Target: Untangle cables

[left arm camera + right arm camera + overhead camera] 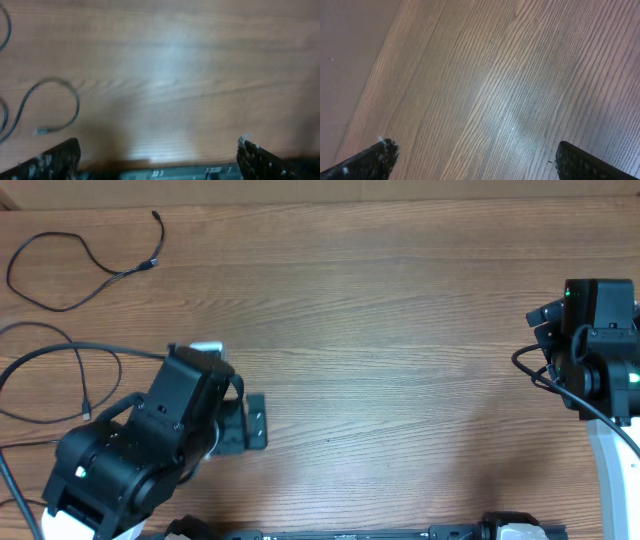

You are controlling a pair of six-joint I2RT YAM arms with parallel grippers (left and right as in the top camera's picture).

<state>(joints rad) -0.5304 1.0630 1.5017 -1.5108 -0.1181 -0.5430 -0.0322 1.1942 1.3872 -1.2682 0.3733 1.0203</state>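
Two cables [60, 309] [120, 348], two wide-spread claws [159, 150] [476, 155]

Thin black cables [154, 262] in loose loops on the left of the wooden table [400, 330], perhaps three.

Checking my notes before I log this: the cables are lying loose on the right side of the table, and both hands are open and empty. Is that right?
Not quite. The overhead view shows the cables lying loose on the left side of the table; the left hand and right hand are open and empty.
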